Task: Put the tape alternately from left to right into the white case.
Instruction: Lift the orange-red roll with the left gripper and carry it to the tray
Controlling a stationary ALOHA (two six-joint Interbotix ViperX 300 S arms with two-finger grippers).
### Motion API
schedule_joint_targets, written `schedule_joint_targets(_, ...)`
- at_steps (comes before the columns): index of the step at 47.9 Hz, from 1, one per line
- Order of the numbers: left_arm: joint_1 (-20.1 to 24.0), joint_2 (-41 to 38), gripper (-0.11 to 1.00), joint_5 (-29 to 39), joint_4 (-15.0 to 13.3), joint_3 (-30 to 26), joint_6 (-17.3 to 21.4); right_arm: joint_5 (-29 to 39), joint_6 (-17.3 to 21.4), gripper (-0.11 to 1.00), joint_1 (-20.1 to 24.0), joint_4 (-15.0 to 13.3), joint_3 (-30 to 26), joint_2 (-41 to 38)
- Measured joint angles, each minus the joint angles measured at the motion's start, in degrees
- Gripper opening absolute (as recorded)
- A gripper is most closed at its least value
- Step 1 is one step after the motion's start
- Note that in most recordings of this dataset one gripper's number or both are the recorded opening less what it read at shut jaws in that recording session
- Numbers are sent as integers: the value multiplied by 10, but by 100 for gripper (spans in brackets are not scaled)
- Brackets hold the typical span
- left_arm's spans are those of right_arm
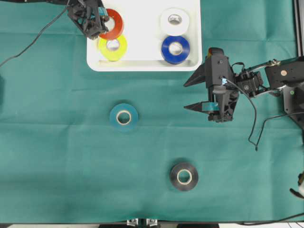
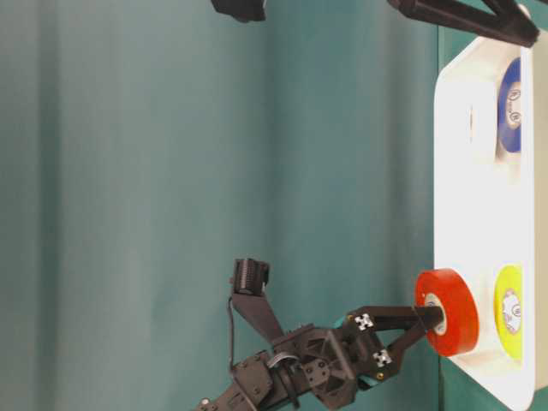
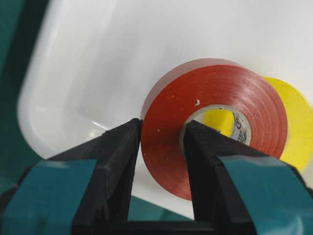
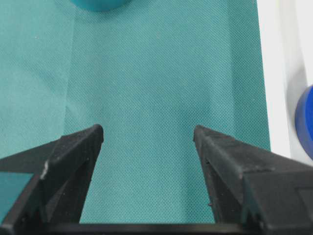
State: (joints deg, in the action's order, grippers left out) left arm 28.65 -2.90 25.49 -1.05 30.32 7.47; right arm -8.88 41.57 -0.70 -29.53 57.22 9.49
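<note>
Green cloth [image 1: 57,142]: the whole table is covered by it, wrinkles and all, and everything else is laid out on top.
White case [image 1: 142,47]: parked at the top edge of the overhead view, a shallow tray with rounded corners. Four rolls are seen over or in it.
Right gripper [image 1: 197,92]: held out over bare cloth just below the case's right corner, jaws spread wide, nothing caught between them. Bare green fabric is all that's framed by the tips in its own wrist camera.
Left gripper [image 3: 161,147]: clamped on the red-orange roll [image 3: 210,122], one finger outside the ring and one poked through the core. The roll is held tilted at the case's left end, overlapping the yellow one, lifted off the floor of the tray as seen from table level.
Yellow roll [image 1: 113,46]: lying flat in the case, left side, just below the red-orange one.
White roll [image 1: 175,20]: flat in the case, right side, top.
Blue roll [image 1: 175,49]: flat in the case, right below the white one, pretty much touching.
Teal-green roll [image 1: 124,117]: left out on the cloth, middle of the table.
Black roll [image 1: 184,176]: also on the cloth, lower right, well apart from the teal one.
</note>
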Motion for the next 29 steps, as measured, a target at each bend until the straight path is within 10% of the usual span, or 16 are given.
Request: schedule_joint_targets(29,34,-29,-3,-50,0,0,96,0,0,79,0,0,-2,1)
